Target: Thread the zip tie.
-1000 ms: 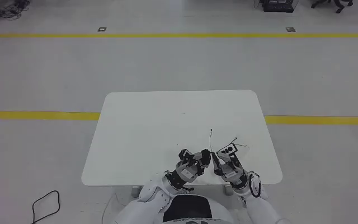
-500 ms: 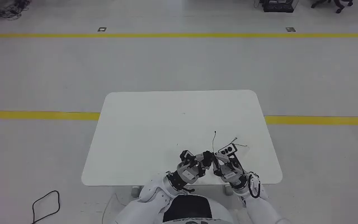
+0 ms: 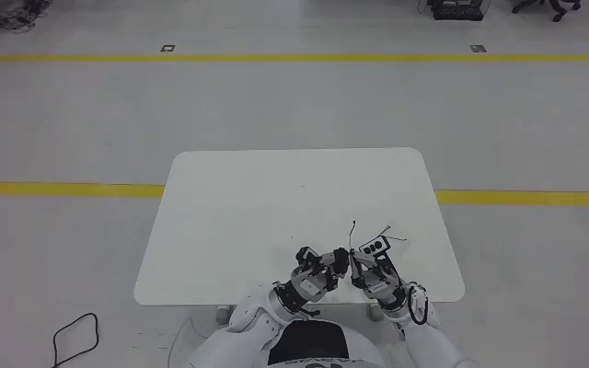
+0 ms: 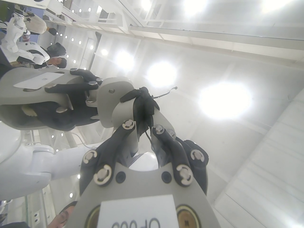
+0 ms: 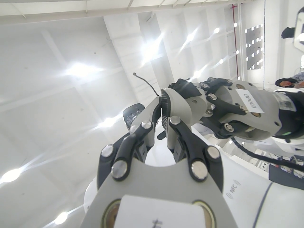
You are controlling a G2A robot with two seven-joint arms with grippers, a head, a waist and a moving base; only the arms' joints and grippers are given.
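Note:
A thin black zip tie stands up from between my two grippers near the table's front edge. My left gripper and right gripper meet tip to tip, and both are shut on the tie's lower part. In the left wrist view the zip tie pokes out past the black-padded tips of the left gripper. In the right wrist view the right gripper pinches the zip tie, whose free end curves away. The part inside the fingers is hidden.
The white table is bare toward the back and left. A second thin black tie lies on it just beyond the right gripper. Both grippers hang close to the table's front edge.
The tie's free end has shifted slightly to the right and toward the grippers. Both grippers have stayed together, barely moving.

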